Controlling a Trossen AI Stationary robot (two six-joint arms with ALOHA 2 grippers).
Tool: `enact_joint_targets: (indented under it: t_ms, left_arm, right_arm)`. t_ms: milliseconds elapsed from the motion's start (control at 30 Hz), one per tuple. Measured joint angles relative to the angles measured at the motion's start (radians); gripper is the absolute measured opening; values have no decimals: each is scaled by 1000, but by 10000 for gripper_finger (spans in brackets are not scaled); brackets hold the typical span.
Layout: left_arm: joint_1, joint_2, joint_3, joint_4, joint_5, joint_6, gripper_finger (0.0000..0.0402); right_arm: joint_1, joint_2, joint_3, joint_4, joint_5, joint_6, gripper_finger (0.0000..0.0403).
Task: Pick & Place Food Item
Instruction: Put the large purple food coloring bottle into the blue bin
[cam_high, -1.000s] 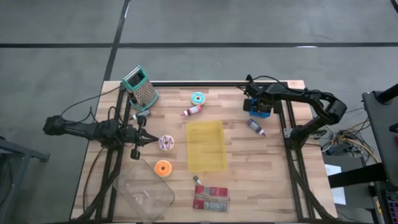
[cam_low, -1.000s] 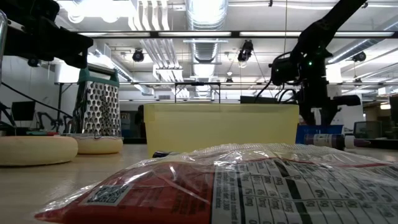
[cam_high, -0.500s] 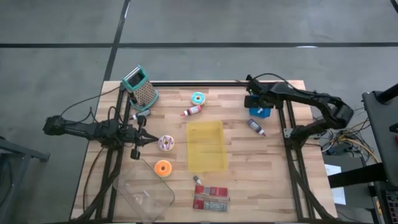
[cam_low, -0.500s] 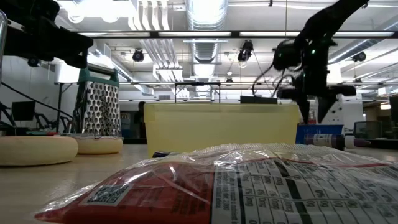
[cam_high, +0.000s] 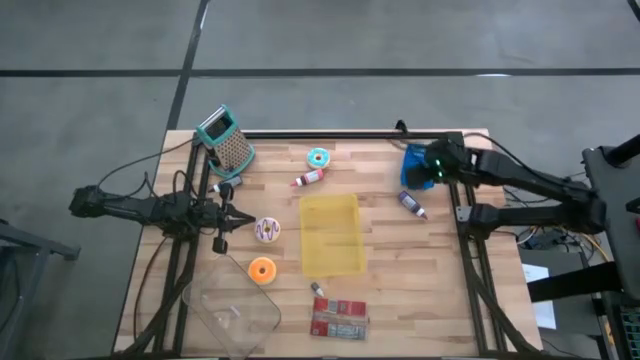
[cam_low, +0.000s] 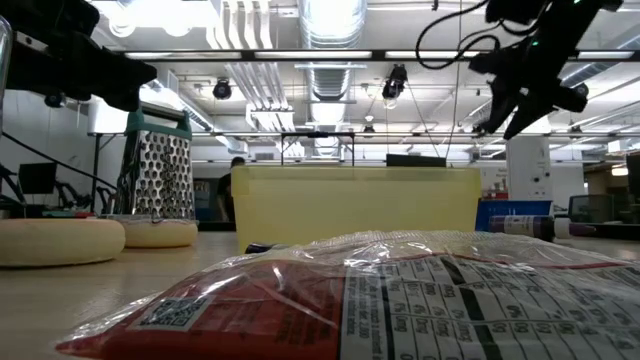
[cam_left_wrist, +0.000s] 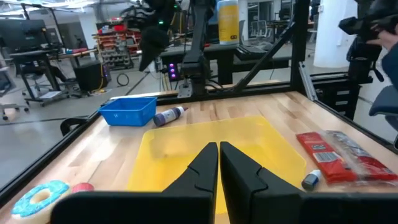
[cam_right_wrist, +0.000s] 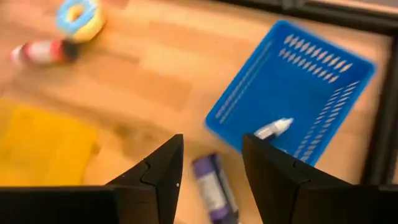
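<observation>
My right jaws (cam_right_wrist: 208, 177) hang released above the far right corner of the bench (cam_high: 430, 275), over the blue basket (cam_right_wrist: 292, 93). A small white tube (cam_right_wrist: 272, 128) lies inside the basket. A purple bottle (cam_right_wrist: 212, 186) lies on the wood just beside it. My left jaws (cam_left_wrist: 217, 165) are clenched with nothing in them, high over the left side, near the purple-iced donut (cam_high: 267, 230). The orange donut (cam_high: 262, 270) sits close to the yellow tray (cam_high: 332, 235). The blue donut (cam_high: 318, 158) lies farther back.
</observation>
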Motion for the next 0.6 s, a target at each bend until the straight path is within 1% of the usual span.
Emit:
enact_joint_targets:
  t_ms: [100, 267, 433, 600]
  left_arm:
    - [0, 0, 0, 0, -2, 0, 23]
    - [0, 0, 0, 0, -2, 0, 23]
    - [0, 0, 0, 0, -2, 0, 23]
    - [0, 0, 0, 0, -1, 0, 23]
  right_arm:
    - [92, -30, -42, -7, 6, 3, 148]
    - [215, -37, -119, -31, 6, 7, 134]
    - [273, -23, -208, -29, 8, 99, 124]
    - [287, -13, -279, 0, 2, 169, 121]
